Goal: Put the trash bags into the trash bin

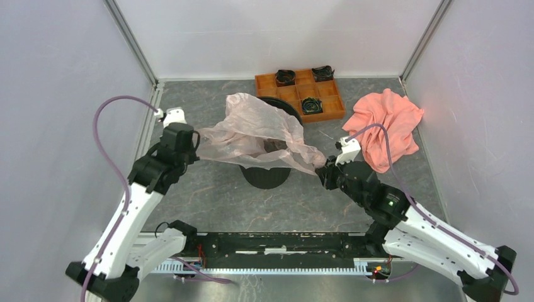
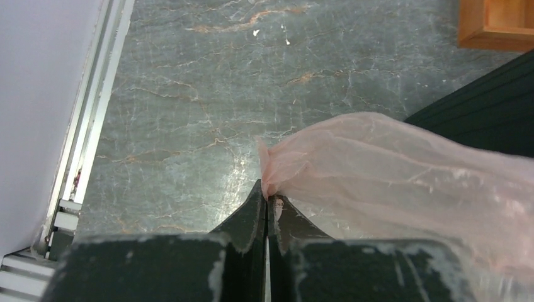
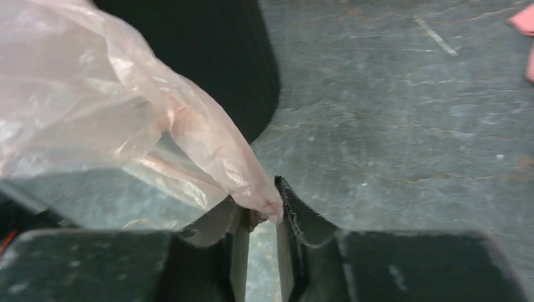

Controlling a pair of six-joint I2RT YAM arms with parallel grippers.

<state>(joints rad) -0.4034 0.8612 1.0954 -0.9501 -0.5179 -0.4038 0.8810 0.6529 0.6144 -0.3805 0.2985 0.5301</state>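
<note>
Two arms on one trash bag (image 1: 258, 129) right now, watching from my remote station. The thin pale pink plastic is stretched left to right and draped over the top of the black trash bin (image 1: 264, 177). The bin stands about mid-table, just on the near side of the orange compartment tray (image 1: 267, 83). Most of the bin's mouth is covered by the film, so I only get a bit of the far rim plus the lower wall and base. The left gripper (image 2: 267, 196) has its jaws pressed together on the bag's left corner, with a small bunched tuft of plastic poking out past the tips, up off the grey marbled table (image 1: 214, 195). The right gripper (image 3: 263, 200) is a different story: jaws narrowly apart with a slim gap showing between them. The bag's right tip sits right at the fingertips, touching one of them. Can't tell from the wrist cam whether that tip is actually pinched or just lying there. The salmon cloth (image 1: 387, 126) is crumpled at the far right, well apart from the bin.
</note>
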